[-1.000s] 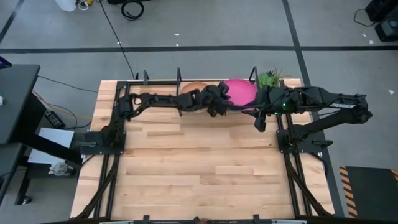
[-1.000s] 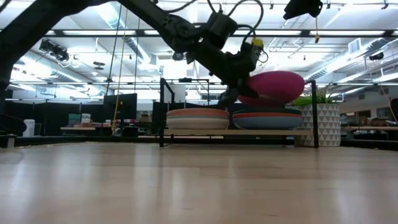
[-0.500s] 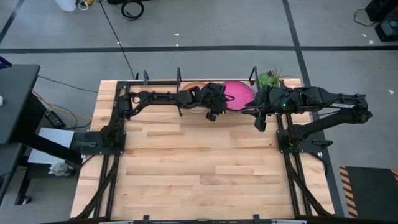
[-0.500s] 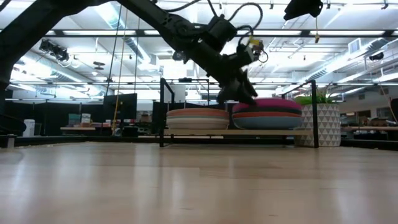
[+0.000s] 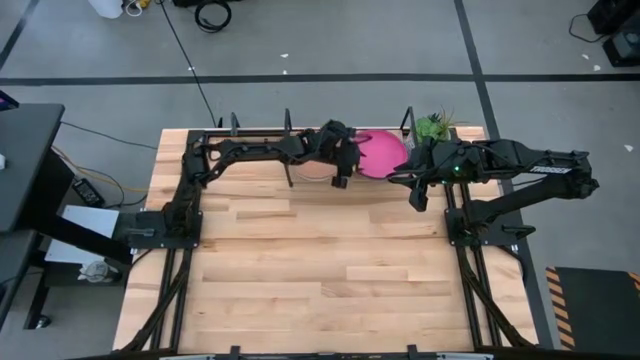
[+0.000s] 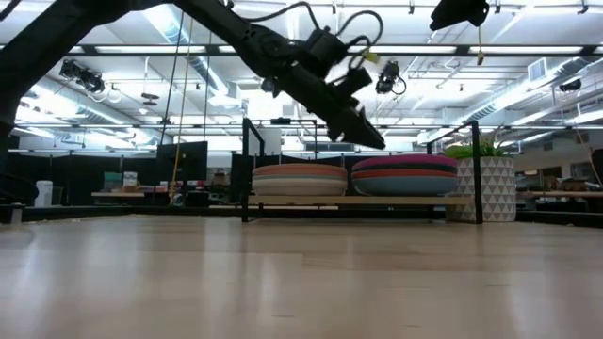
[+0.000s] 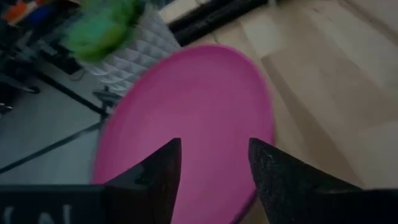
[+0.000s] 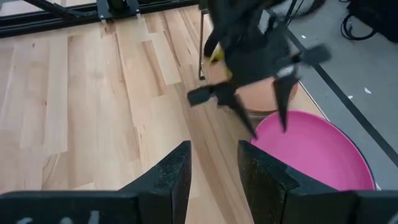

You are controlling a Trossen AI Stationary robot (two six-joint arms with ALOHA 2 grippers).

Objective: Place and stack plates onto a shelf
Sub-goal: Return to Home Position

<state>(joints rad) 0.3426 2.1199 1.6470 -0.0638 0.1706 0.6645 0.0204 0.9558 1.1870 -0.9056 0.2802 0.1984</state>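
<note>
At the far edge of the wooden tabletop (image 5: 320,270), the low black metal-rod shelf (image 6: 247,169) holds a peach-topped stack of round matte plates (image 6: 300,179) in its left bay. The left end effector (image 6: 372,139) hovers released and empty above where the stacks meet. A round matte pink plate (image 5: 385,152) tops the right stack. The right end effector (image 5: 414,196) waits beside it, fingers parted and empty.

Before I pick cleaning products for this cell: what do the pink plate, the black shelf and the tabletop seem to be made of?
Pink plate: probably plastic or a composite, matte; even colour, no glare.
Shelf: thin black metal rod, seemingly painted; slim straight posts.
Tabletop: pale wood in jointed strips, smooth light sheen; grain and seams show.
</note>
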